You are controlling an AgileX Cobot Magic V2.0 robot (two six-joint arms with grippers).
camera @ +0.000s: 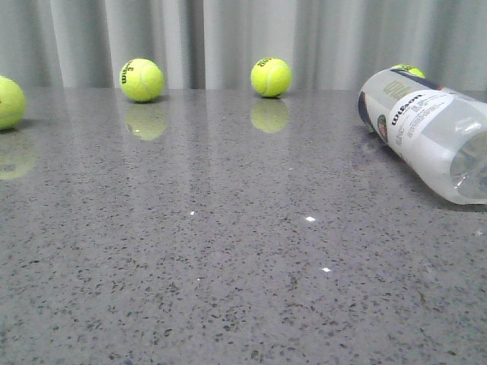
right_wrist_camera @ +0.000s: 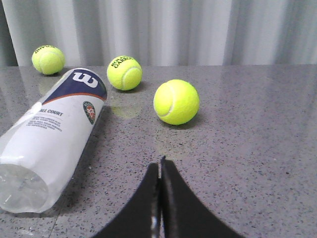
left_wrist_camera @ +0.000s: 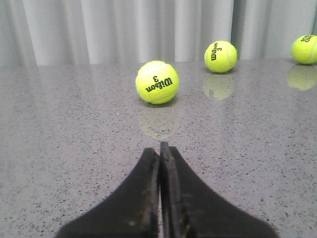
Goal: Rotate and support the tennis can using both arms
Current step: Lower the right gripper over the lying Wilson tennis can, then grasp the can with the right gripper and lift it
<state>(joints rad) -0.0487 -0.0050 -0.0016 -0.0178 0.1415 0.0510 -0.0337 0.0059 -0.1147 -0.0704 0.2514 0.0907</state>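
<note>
- Front: we log the can [camera: 426,133] lying on its side at the table's [camera: 228,266] right edge; two balls [camera: 141,80] stand far back. No gripper shows.
- Left wrist: our left gripper [left_wrist_camera: 160,151] has its fingers pressed together, empty; a ball [left_wrist_camera: 157,82] lies ahead.
- Right wrist: our right gripper [right_wrist_camera: 160,166] is likewise closed and empty; the can [right_wrist_camera: 54,134] lies beside it, apart.

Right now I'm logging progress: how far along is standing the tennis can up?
Nothing looks done. The tennis can lies on its side on the table, untouched. Nothing is in hand: the left tool and right tool are shut and empty. Reaching, rotating and supporting it all remain.
</note>
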